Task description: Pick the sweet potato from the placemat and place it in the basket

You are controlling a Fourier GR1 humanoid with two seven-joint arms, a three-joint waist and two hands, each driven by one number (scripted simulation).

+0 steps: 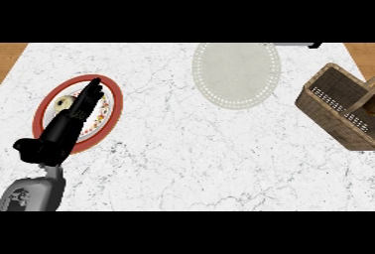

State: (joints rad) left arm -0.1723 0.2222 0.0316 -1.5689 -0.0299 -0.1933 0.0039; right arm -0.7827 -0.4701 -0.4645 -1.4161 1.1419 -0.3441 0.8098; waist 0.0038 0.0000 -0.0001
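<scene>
Head view
Counted: one left hand (67, 124) on one grey forearm (33, 191), one round red-rimmed white plate (117, 99), one round pale grey placemat with a dotted border (236, 74), one brown woven wicker basket (326, 111), all on one white marble counter (205, 163).
Left hand: seen at the left of the frame, laid over the plate, its black fingers (89, 94) held straight and close together, pointing to the upper right, with nothing grasped in them.
Sweet potato: it cannot be made out anywhere in this view, neither on the placemat nor in the part of the basket that is shown.
Cut off: the basket is cropped by the right edge, so only its left end, some of its inside and part of its handle are seen; the forearm is cropped at the lower left.
Hidden: the middle of the plate is covered by the hand.
Hard to make out: a dark grey object (296, 44) at the top edge, right of centre, is shown only as a thin strip.
Plate holds: one small pale round item (64, 102) at the upper left of the plate, just beside the fingers, partly covered.
Basket holds: only its own weave is visible inside.
Placemat position: upper middle of the frame, well apart from the plate and near the basket.
</scene>
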